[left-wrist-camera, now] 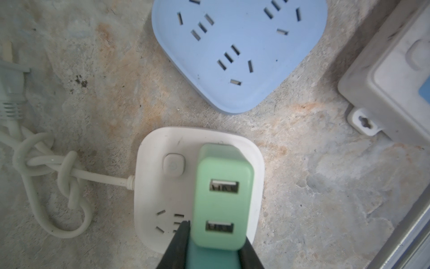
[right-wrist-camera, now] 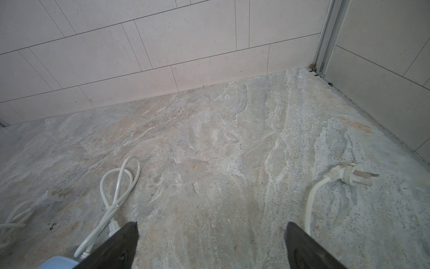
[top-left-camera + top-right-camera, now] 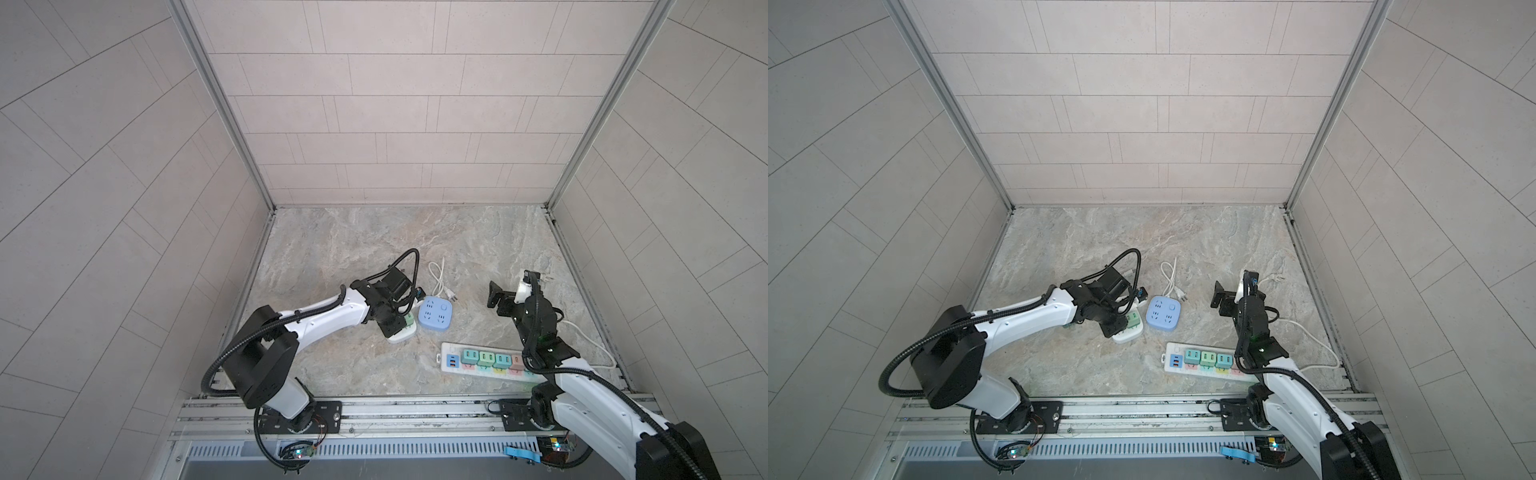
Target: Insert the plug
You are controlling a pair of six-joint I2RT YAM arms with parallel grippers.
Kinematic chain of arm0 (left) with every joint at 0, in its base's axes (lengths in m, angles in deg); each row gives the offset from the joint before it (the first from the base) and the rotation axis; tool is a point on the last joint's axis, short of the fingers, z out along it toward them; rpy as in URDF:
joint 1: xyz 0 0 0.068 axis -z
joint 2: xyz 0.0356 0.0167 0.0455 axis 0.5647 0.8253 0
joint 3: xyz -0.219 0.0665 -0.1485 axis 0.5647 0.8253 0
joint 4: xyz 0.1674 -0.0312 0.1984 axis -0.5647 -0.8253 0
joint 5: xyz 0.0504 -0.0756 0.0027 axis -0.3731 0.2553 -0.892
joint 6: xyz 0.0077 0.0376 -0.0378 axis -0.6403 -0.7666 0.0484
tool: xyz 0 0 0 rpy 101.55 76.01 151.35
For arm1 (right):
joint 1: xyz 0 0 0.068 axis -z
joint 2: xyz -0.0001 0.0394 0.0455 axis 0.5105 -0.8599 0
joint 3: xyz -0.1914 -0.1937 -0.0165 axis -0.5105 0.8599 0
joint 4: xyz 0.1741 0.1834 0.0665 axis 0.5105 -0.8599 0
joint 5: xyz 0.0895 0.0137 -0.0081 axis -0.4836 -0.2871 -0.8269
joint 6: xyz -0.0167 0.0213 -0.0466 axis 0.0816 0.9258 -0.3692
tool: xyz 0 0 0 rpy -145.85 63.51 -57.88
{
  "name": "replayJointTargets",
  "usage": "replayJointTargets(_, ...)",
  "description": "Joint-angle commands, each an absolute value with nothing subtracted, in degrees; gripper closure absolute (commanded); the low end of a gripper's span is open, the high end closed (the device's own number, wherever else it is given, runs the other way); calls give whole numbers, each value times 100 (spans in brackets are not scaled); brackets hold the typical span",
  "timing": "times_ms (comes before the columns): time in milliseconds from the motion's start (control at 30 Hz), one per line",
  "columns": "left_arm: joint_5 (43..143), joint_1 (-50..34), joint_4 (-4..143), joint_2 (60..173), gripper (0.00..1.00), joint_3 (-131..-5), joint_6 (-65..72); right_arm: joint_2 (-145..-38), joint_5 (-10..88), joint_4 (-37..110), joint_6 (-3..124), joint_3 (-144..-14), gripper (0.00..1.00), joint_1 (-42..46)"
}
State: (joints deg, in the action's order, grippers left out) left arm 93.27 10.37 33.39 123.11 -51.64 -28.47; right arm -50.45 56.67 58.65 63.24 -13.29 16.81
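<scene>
Left gripper (image 1: pixel 216 242): clamped on the green plug (image 1: pixel 221 200), with one dark finger (image 1: pixel 179 242) pressed against each side of its body. The green plug shows two USB ports on its upper face and stands over one side of the white socket block (image 1: pixel 167 186), next to that block's push button (image 1: pixel 174 165). A set of socket slots on the block is uncovered just beside the plug. Whether the pins are seated cannot be told, as the plug body hides them. The block's white cord (image 1: pixel 46 163) leaves its side and is tied in a loose knot on the marble tabletop (image 3: pixel 374 249). In both top views the left gripper (image 3: pixel 392 326) sits low over this block, with the blue socket block (image 3: pixel 434 313) just beside it and the long power strip (image 3: pixel 490 361) nearer the rail, several coloured adapters already standing in it. Right gripper (image 2: pixel 211 227): jaws wide apart, nothing between them, held above bare tabletop. A looped cord (image 2: pixel 118 184) lies to one side of it and a loose three-pin plug (image 2: pixel 349 173) on its cord to the other.
</scene>
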Motion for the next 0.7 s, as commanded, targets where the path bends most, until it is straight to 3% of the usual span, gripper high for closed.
replayJointTargets(0, 9337, 1009, 3308, 12457, 100, -5046, -2903, -5002, 5650, 5980, 6352, -1305, 0, 1636)
replayJointTargets(667, 9350, 789, 3023, 12981, 100, -5248, -3127, -4976, 5656, 5948, 6341, -1305, 0, 1628)
